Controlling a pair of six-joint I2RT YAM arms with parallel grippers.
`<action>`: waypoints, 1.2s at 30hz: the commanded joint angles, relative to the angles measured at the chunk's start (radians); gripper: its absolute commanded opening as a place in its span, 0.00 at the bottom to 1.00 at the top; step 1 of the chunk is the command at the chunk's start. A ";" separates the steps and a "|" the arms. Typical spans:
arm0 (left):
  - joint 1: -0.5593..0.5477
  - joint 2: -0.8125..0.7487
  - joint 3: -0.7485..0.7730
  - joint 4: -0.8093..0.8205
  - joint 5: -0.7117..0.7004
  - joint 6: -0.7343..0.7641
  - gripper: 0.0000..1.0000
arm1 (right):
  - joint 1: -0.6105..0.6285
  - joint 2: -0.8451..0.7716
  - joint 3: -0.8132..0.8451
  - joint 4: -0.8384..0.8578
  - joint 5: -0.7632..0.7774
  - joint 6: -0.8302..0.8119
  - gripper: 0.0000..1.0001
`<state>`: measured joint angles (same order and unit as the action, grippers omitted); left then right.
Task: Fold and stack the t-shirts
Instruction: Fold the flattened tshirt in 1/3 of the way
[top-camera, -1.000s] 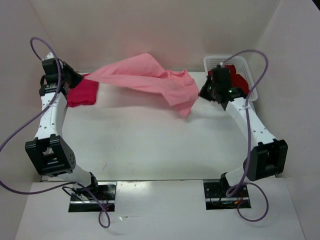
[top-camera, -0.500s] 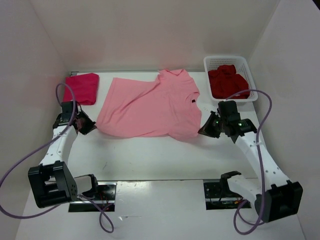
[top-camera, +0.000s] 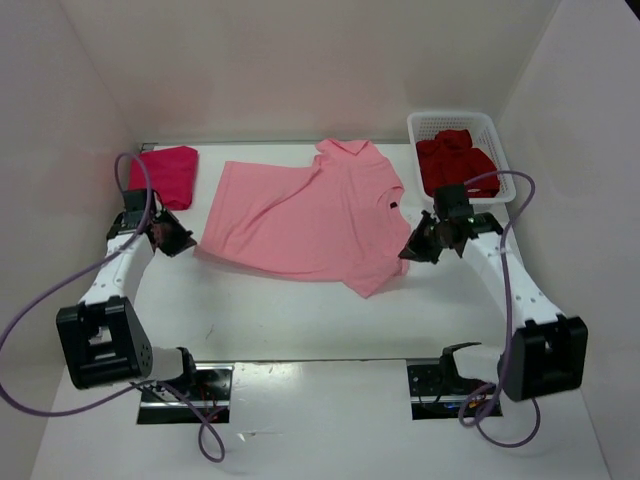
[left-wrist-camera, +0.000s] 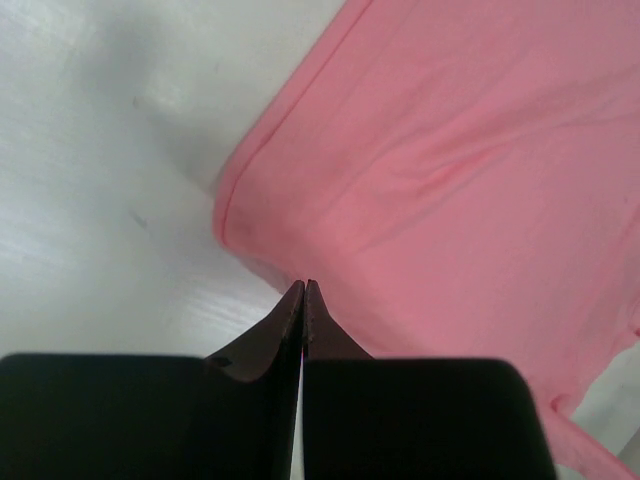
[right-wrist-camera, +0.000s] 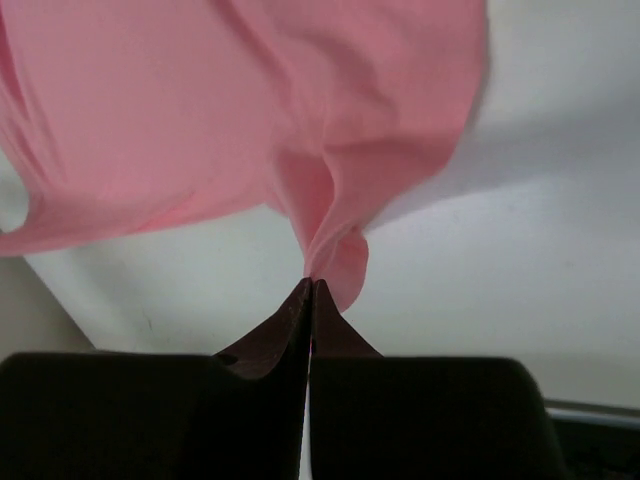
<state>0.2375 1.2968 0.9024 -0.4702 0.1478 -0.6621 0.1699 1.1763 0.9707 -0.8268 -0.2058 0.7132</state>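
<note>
Progress check: I'm reading this as roughly a third done. The bright magenta-red cloth t-shirt (top-camera: 165, 175) is sitting as a compact folded rectangle at the far left of the white worktop (top-camera: 300, 320). It's looking finished and likely serving as the stack base. The light pink short-sleeved cloth t-shirt (top-camera: 300, 215) is lying spread across mid-worktop, mostly flat and a bit wrinkled, with no fold in it yet. The left hand (top-camera: 176, 240) is closed and, going by its wrist view, pinching the near left hem corner. The right hand (top-camera: 410, 250) is closed, clamping a gathered tuck of the pink shirt's right edge. The dark crimson cloth t-shirt (top-camera: 455, 162) is lying crumpled in the white plastic lattice basket (top-camera: 450, 120), far right. Remaining: folding the pink one, stacking it, then doing the crimson one.
</note>
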 joint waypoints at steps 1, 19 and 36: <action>-0.014 0.094 0.091 0.108 -0.007 -0.018 0.02 | -0.041 0.132 0.123 0.161 0.052 -0.047 0.00; -0.070 0.541 0.461 0.205 -0.065 -0.056 0.02 | -0.061 0.732 0.701 0.227 0.184 -0.149 0.00; -0.061 0.581 0.434 0.251 -0.117 -0.074 0.38 | -0.061 0.952 0.993 0.186 0.181 -0.169 0.25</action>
<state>0.1658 1.9602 1.3647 -0.2596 0.0574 -0.7223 0.1150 2.1643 1.9179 -0.6498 -0.0364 0.5610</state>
